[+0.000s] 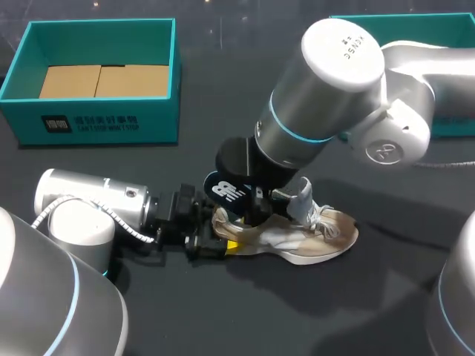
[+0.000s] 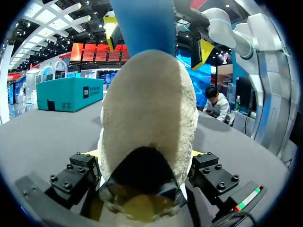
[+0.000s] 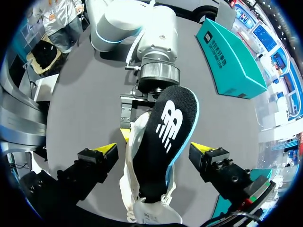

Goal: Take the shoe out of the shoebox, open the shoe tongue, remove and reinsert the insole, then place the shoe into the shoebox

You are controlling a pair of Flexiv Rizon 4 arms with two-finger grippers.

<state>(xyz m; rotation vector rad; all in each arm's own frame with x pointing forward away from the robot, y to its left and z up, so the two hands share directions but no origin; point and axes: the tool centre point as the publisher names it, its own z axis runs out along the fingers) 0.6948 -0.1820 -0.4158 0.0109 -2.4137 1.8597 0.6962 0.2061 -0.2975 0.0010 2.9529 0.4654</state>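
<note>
The beige and white shoe [image 1: 315, 236] rests on the dark table with its toe to the right. My left gripper [image 1: 211, 239] is shut on its heel [image 2: 149, 109], one finger on each side. A black insole [image 3: 168, 127] with a white logo and a blue underside stands up out of the shoe's opening [image 1: 225, 191]. My right gripper [image 3: 154, 158] hangs over the shoe, open, with the insole between its yellow fingertips [image 3: 106, 150] and a gap on both sides. The teal shoebox [image 1: 96, 122] stands at the back left.
Brown cardboard lies inside the back-left box. A second teal box [image 1: 415, 18] sits at the back right, partly behind my right arm [image 1: 334, 89]. Bare dark table lies in front of the shoe.
</note>
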